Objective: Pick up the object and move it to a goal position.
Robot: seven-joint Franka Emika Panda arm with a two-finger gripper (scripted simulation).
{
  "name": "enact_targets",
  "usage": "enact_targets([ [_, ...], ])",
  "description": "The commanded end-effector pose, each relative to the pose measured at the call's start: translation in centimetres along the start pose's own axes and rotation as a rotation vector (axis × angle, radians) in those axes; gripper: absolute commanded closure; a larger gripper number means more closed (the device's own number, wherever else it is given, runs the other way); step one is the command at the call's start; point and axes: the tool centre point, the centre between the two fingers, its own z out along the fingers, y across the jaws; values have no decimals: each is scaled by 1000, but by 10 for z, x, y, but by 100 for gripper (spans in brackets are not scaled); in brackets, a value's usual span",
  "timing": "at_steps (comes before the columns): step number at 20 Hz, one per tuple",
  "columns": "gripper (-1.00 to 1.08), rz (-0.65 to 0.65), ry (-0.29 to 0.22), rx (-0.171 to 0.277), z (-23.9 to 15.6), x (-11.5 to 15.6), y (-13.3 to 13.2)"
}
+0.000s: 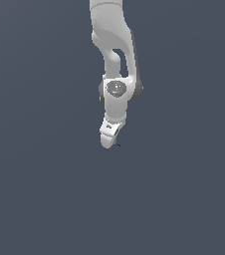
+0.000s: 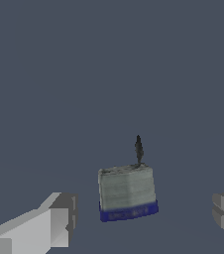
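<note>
In the wrist view the object [image 2: 128, 192] is a small grey block with a dark blue band along one edge and a thin dark spike rising from it. It rests on the flat grey floor between my two fingers [image 2: 59, 218], touching neither. My gripper [image 2: 143, 218] is open, with wide gaps on both sides of the block. In the exterior view the white arm hangs down from above, and the gripper [image 1: 109, 141] is low over the floor. Only a tiny dark speck of the object [image 1: 117, 145] shows beside the hand there.
A plain dark grey floor [image 1: 45, 199] fills both views. Nothing else stands on it, and no marker for a goal position shows.
</note>
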Motion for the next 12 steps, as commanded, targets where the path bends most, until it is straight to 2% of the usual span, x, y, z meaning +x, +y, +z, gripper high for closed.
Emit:
enact_targets([
  [1, -92, -41, 2, 1, 2, 1, -3],
  [12, -92, -86, 4, 2, 6, 1, -8],
])
